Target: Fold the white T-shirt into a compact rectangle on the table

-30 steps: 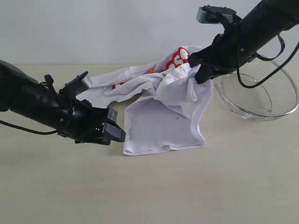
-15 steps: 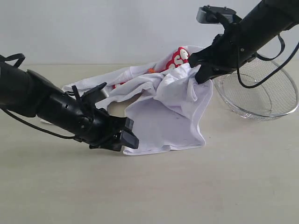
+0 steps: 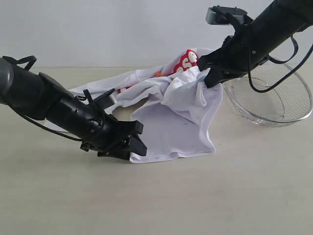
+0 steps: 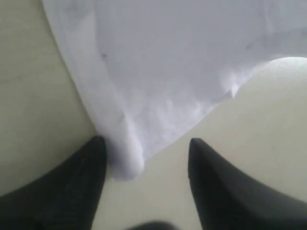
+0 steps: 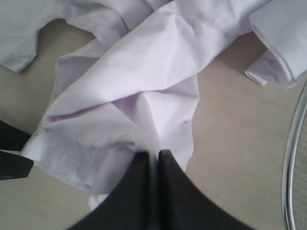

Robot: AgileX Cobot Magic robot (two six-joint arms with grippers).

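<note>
On table (image 3: 244,196): one T-shirt (image 3: 171,127) | one basket (image 3: 293,105) | left hand (image 3: 136,146) apart | right hand (image 5: 153,154) clamps T-shirt

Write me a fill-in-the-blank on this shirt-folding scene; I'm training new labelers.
1. The right gripper is ____ on a bunch of the white T-shirt.
2. The left gripper has its jaws ____, with a shirt corner between them.
3. The shirt's lettering is ____.
4. In the exterior view, the wire-mesh basket sits toward the ____ of the table.
Missing words: shut; open; red; right.
</note>
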